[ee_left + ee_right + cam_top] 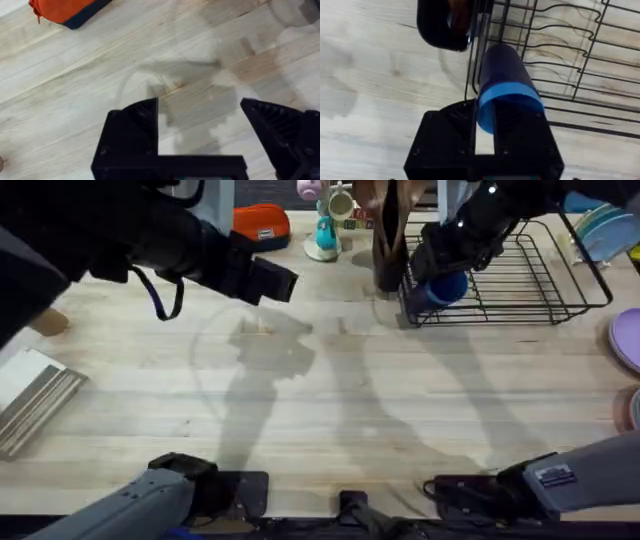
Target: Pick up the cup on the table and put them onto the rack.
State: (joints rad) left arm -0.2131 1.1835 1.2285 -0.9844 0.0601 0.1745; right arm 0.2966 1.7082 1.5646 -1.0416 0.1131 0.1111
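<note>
Two arms reach out over the pale wood surface (330, 400). At the far right, the right end effector (440, 280) is clamped on the cup (442, 288), which stands roughly upright at the near left corner of the rack (540, 280), its blue rim toward the wrist. A dark brown holder (392, 240) stands just beside that corner. Across the surface, the left end effector (200, 117) hangs with fingers spread wide, holding nothing, near an orange pouch (260, 225).
</note>
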